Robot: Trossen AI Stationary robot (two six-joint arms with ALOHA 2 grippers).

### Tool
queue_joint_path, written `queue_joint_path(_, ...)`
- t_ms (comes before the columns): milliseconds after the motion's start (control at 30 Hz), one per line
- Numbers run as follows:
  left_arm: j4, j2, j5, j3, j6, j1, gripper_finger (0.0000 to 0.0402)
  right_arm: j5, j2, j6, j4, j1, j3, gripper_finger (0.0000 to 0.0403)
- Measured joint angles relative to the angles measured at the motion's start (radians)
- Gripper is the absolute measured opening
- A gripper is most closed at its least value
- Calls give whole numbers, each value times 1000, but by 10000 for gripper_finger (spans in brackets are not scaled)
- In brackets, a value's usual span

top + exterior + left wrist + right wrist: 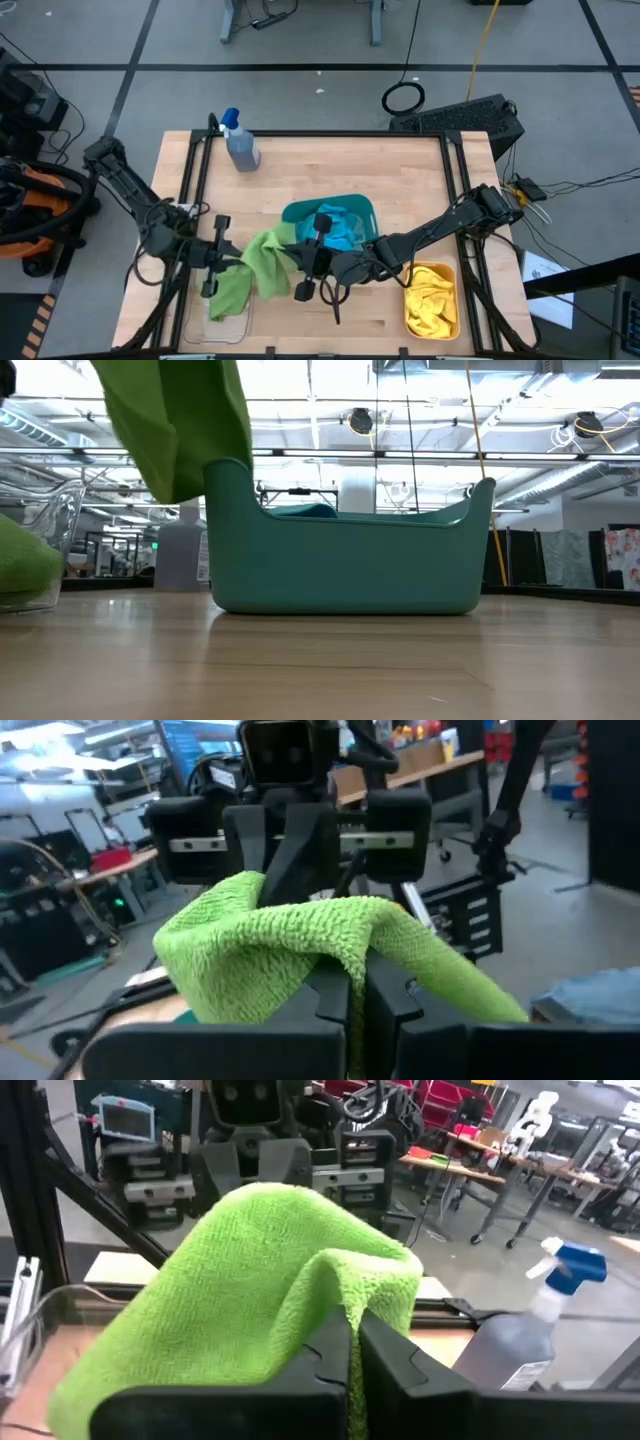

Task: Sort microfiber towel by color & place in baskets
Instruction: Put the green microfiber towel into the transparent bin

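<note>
On wooden table, spray bottle, teal basket

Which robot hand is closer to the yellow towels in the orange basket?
Right. The right gripper sits mid-table, a short way from the yellow towels; the left gripper is farther off, by the clear basket. Both pinch one green towel.

A lime green towel hangs over the pale wood table. A second lime green towel lies in the clear basket. Bright blue towels fill the teal basket, and yellow towels the orange basket. The spray bottle is grey with a blue top. Both arms are dark.
</note>
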Motion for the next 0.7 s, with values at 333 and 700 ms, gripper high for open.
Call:
queue_joint_path(333,51,0,-125,0,5,-21,8,-104,60,88,48,-10,1,76)
queue_joint_path(700,35,0,-132,0,4,-65,8,-211,72,173,71,-31,1,195)
